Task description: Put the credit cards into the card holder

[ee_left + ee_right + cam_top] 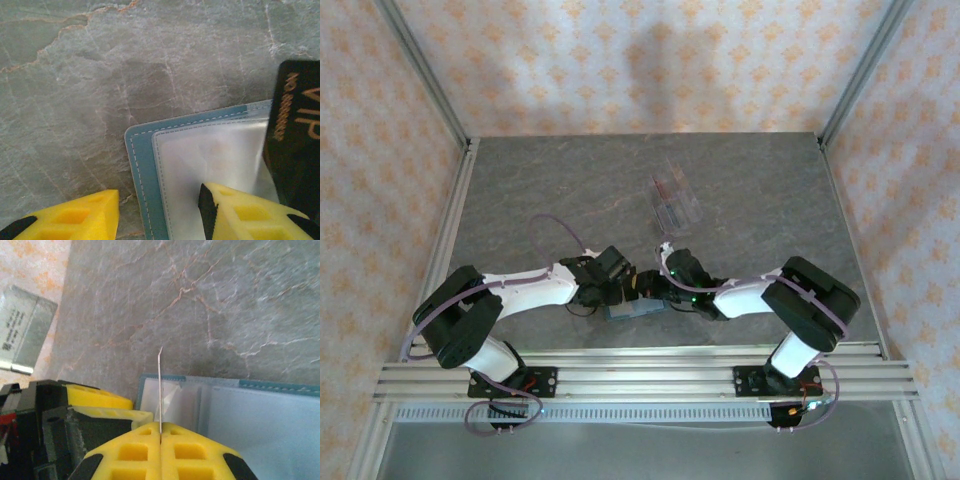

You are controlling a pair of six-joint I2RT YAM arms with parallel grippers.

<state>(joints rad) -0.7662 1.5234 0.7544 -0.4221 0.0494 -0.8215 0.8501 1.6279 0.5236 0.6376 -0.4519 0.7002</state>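
Note:
The teal card holder (141,165) lies open on the table, its clear sleeves facing up, near the front edge between the arms (632,311). My left gripper (159,202) is open across the holder's corner: one yellow finger (240,212) rests on a clear sleeve, the other (75,217) is over bare table. My right gripper (160,426) is shut on a credit card (160,385) seen edge-on, standing upright over the holder (260,410). In the left wrist view that card (300,150) is dark with gold "VIP" lettering, at the holder's right side. Both grippers (615,285) (668,278) meet above the holder.
A clear plastic tray (675,200) with reddish cards in it stands at mid-table, behind the grippers. Aluminium rails run along the front edge (640,375) and the left side (450,230). A grey flat piece with small print (22,335) is mounted on the left arm's wrist.

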